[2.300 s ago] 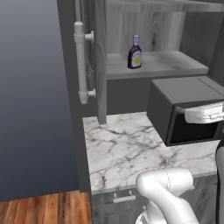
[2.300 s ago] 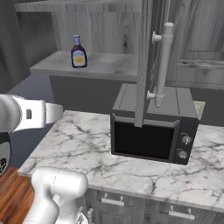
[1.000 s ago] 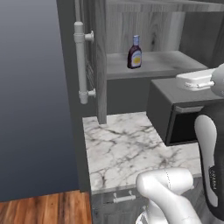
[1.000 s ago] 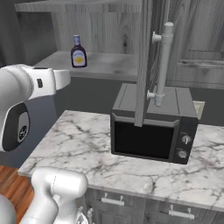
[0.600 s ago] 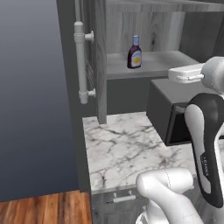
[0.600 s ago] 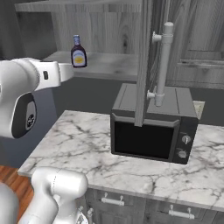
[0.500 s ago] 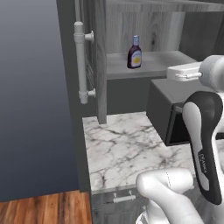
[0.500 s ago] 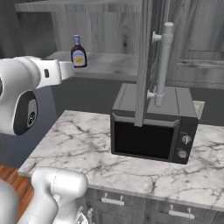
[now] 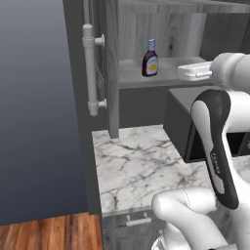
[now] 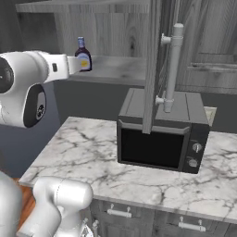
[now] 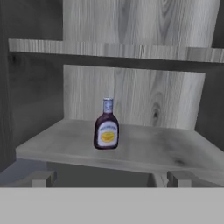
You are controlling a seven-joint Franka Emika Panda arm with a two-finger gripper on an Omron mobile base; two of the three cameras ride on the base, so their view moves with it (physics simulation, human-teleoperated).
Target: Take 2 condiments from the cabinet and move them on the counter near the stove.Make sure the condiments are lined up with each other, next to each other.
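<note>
The sauce bottle (image 11: 106, 128) on the cabinet shelf (image 11: 144, 151) carries a yellow-white label, but its print is too blurred to read.

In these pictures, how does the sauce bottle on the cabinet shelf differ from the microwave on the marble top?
The sauce bottle is small, slim and dark brown, with a blue cap and a yellow-white label; the microwave is a large black box with two knobs at its front. The bottle stands on the grey wooden shelf inside the open cabinet; the microwave sits lower, on the marble top. Both stand upright and untouched.
</note>
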